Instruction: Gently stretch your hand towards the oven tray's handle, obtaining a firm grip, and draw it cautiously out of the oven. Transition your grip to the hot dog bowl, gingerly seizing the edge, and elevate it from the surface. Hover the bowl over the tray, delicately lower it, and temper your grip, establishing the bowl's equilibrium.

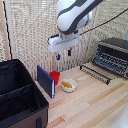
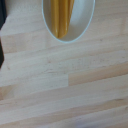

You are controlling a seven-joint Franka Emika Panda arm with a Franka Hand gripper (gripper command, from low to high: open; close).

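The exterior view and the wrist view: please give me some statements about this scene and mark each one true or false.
1. The hot dog bowl stands on the wooden table. True.
2. The gripper is holding the hot dog bowl. False: it hangs above the bowl, apart from it, and holds nothing.
3. A red cup stands next to the bowl. True.
4. The hot dog bowl is empty. False: a yellow-orange food piece lies inside it.
5. The oven tray is fully inside the oven. False: it sticks out in front of the oven.
6. A black bag is at the exterior view's left. True.
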